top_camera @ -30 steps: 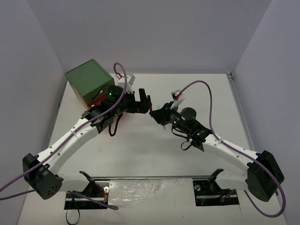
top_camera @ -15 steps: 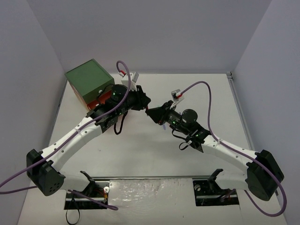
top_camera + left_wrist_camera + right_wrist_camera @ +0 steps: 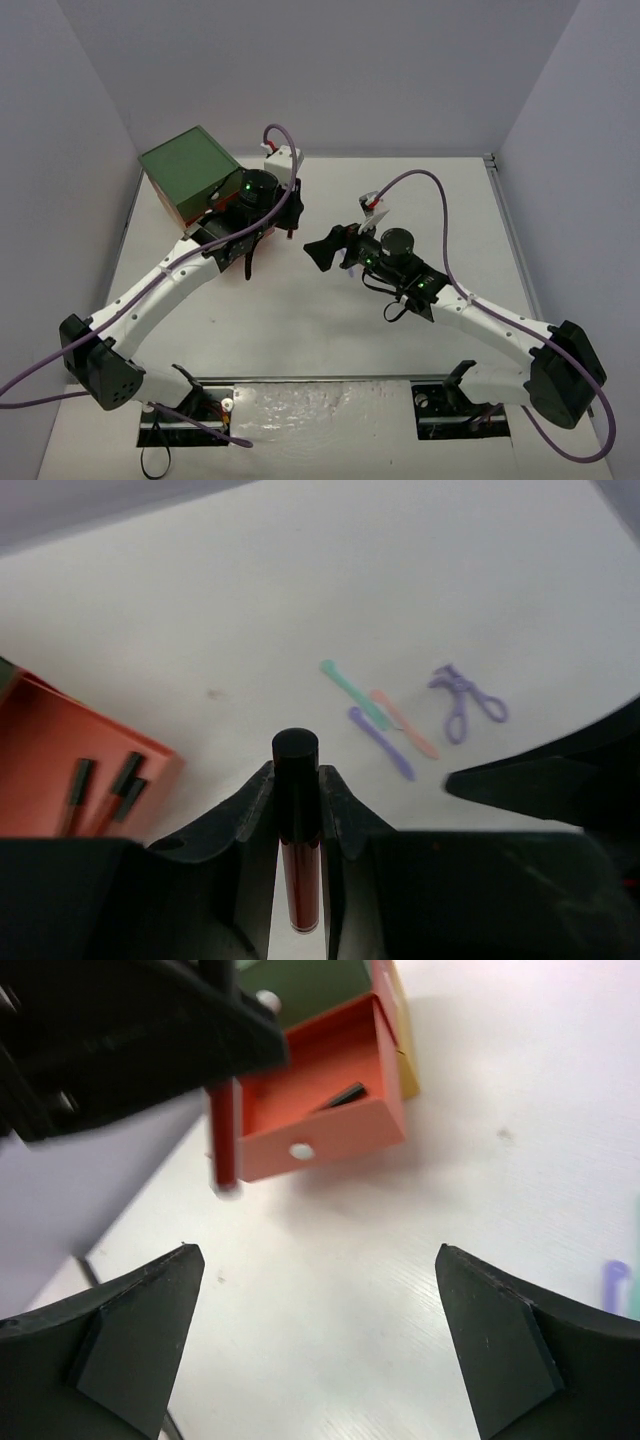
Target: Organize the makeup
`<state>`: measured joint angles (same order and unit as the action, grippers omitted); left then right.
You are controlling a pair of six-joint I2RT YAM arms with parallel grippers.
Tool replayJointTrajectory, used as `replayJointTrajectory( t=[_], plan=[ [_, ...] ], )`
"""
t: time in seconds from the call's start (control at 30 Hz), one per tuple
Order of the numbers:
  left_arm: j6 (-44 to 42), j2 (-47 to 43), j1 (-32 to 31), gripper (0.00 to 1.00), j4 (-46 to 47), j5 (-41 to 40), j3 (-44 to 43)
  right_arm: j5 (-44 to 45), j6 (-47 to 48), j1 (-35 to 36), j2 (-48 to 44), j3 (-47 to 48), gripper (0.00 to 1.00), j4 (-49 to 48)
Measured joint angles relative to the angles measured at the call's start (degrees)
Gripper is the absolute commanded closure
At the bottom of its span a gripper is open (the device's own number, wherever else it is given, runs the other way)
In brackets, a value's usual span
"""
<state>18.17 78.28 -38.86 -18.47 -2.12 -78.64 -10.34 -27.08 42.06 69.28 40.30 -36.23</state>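
Observation:
My left gripper (image 3: 297, 780) is shut on a dark-red makeup stick (image 3: 298, 865) with a black cap, held above the table. In the top view the left gripper (image 3: 290, 215) hangs just right of the green-topped box (image 3: 188, 168). My right gripper (image 3: 337, 245) stands open and empty a short way to the right, and in its own view its jaws (image 3: 320, 1300) are spread wide over bare table. That view also shows the dark-red stick (image 3: 223, 1140) hanging from the left gripper in front of the orange drawer (image 3: 322, 1130). Teal (image 3: 345, 685), peach (image 3: 405, 725) and purple tools (image 3: 382, 744) lie on the table.
The orange drawer (image 3: 50, 750) is pulled out of the box and holds several dark sticks (image 3: 125, 778). A purple scissor-shaped tool (image 3: 467, 693) lies beside the thin tools. Grey walls enclose the table on three sides.
The left gripper has shut on the dark-red stick and pulled back toward the box. The right gripper, which held the stick, has opened wide and let it go.

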Motion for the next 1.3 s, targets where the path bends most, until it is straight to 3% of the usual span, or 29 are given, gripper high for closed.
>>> replayJointTrajectory(
  t=[0.27,0.47,0.53,0.7,0.77,1.0,1.3],
  plan=[
    [-20.6,9.3,7.6,1.0,-11.9,-9.2,-12.1,6.0,6.5,-0.6,-4.8,1.6,0.0,12.9],
    [-31.2,19.6,14.2,0.91,-16.7,-12.6,-13.5,7.1,8.0,-2.5,-8.8,-1.1,0.0,16.2],
    [-33.4,22.8,15.5,0.7,-17.3,-13.4,-13.5,7.1,8.2,-3.1,-9.9,-2.1,0.0,17.1],
    [-36.1,26.5,16.9,0.34,-17.5,-14.3,-13.5,7.1,8.9,-4.2,-12.5,-3.6,0.0,19.0],
    [-36.3,26.1,17.0,0.28,-17.3,-14.5,-13.6,7.1,9.1,-4.7,-13.5,-3.8,0.0,19.6],
    [-29.1,18.6,17.1,0.3,-17.5,-11.1,-12.8,6.9,9.4,-6.8,-15.8,-5.0,0.0,20.9],
    [-4.1,-1.0,13.7,0.27,-16.1,-5.0,-1.0,6.9,9.7,-8.6,-19.2,-6.1,0.0,23.5]
  ],
)
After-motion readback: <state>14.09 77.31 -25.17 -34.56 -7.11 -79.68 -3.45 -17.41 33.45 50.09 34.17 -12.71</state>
